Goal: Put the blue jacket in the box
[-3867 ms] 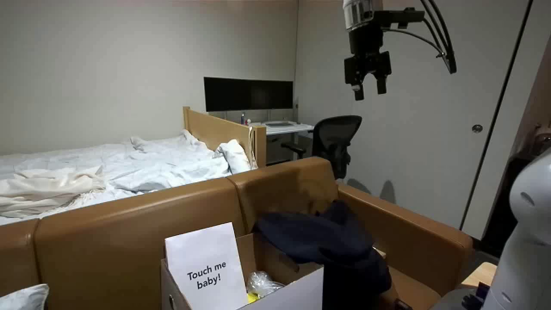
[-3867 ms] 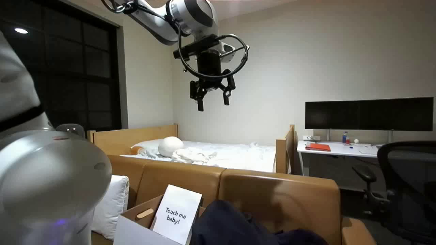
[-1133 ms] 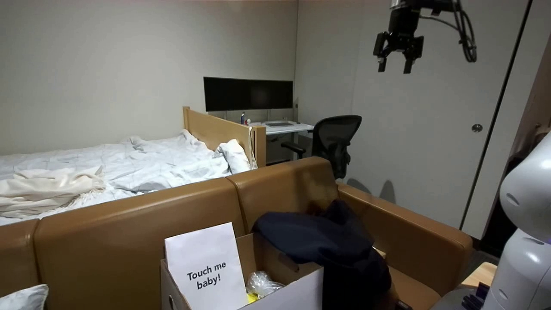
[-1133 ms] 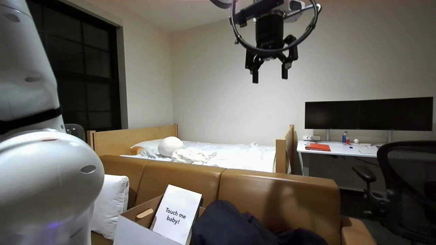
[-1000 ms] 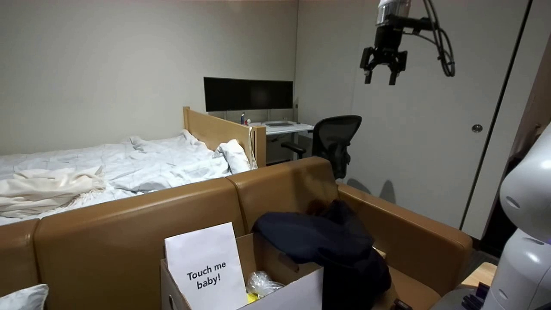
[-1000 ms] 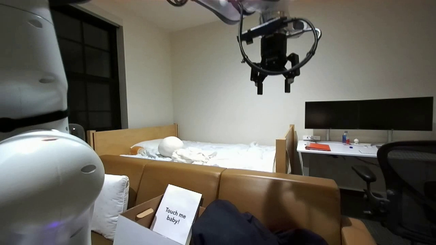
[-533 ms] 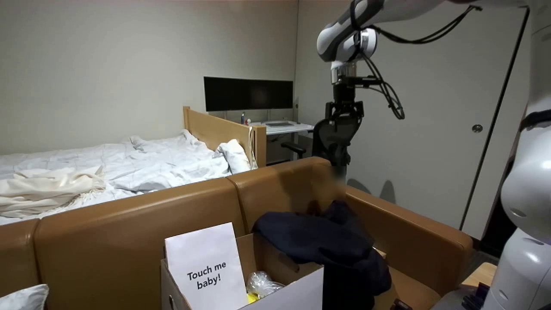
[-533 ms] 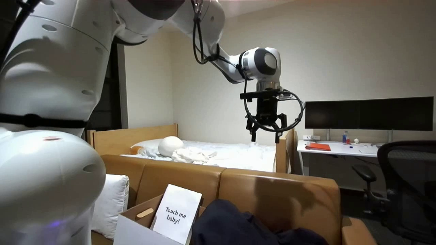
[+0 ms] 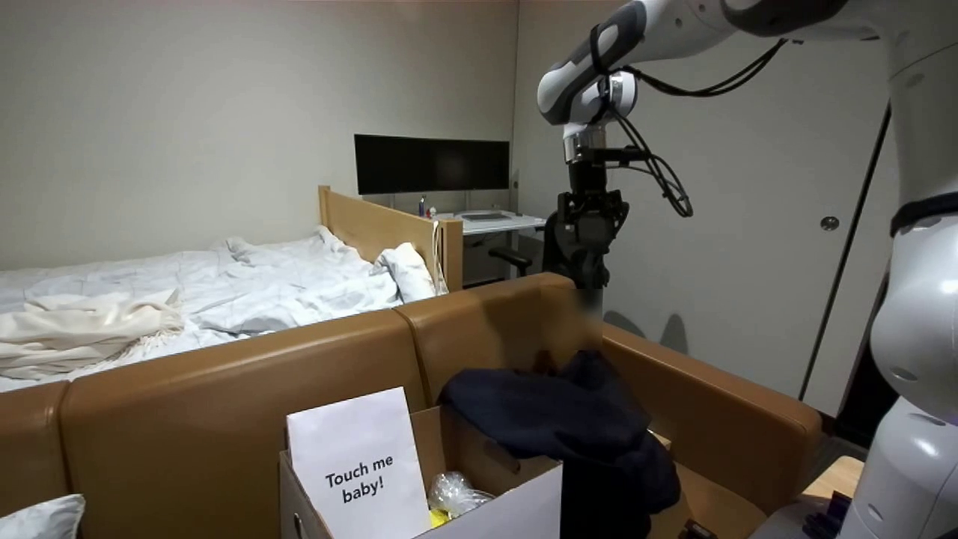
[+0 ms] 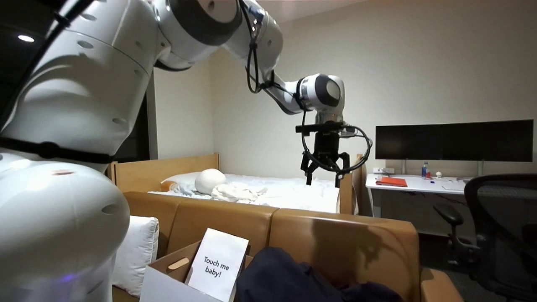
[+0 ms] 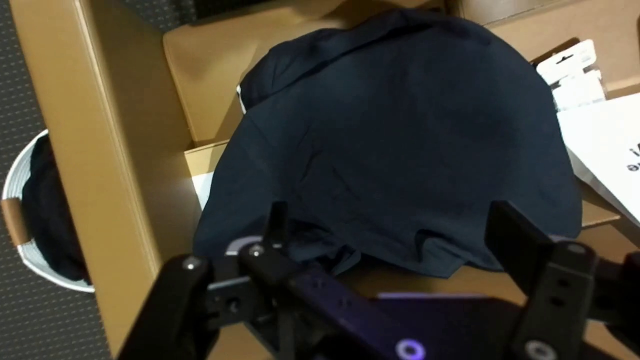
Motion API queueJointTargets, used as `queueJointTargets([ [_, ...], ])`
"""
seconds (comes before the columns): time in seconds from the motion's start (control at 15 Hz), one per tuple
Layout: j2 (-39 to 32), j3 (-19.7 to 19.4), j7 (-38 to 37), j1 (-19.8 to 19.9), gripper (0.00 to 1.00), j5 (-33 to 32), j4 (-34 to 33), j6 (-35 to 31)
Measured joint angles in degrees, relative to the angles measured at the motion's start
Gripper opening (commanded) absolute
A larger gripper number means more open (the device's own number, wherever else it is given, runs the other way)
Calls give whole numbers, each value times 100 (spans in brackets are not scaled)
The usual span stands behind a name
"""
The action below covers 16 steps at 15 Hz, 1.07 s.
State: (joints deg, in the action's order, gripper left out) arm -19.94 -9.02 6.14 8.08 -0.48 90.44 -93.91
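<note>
The blue jacket, a large dark navy heap, lies on the sofa seat and drapes against one end of the box in both exterior views (image 9: 554, 419) (image 10: 285, 281). It fills the middle of the wrist view (image 11: 400, 130). The box (image 9: 516, 498) holds a white card reading "Touch me baby!" (image 9: 359, 464), clear wrap and something yellow. Its pale wall also shows in an exterior view (image 10: 168, 289). My gripper (image 10: 323, 182) is open and empty, high above the jacket. In the wrist view its fingertips (image 11: 389, 212) stand wide apart over the jacket's lower edge, not touching it.
The brown sofa backrest (image 10: 340, 235) stands behind the jacket, and its armrest (image 11: 75, 100) runs beside it. A white basket (image 11: 22, 165) with a smaller dark cloth stands on the floor beyond the armrest. A white pillow (image 10: 136, 256) lies near the box. A bed and desk chair (image 10: 503, 209) are behind.
Over the last few seconds the gripper first rose, then came down over the jacket's side of the sofa, still open. It lowered slightly in the last half second. Jacket and box have not moved.
</note>
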Motion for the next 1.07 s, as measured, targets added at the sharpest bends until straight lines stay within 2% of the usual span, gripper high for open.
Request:
queueJointTargets([
  [0.27,-1481,241,-93,-70,100,-60,-918,590],
  [0.67,-3755,332,-504,-434,100,-403,-2298,637],
  [1.07,-5718,413,-541,-459,100,-362,-4164,530],
])
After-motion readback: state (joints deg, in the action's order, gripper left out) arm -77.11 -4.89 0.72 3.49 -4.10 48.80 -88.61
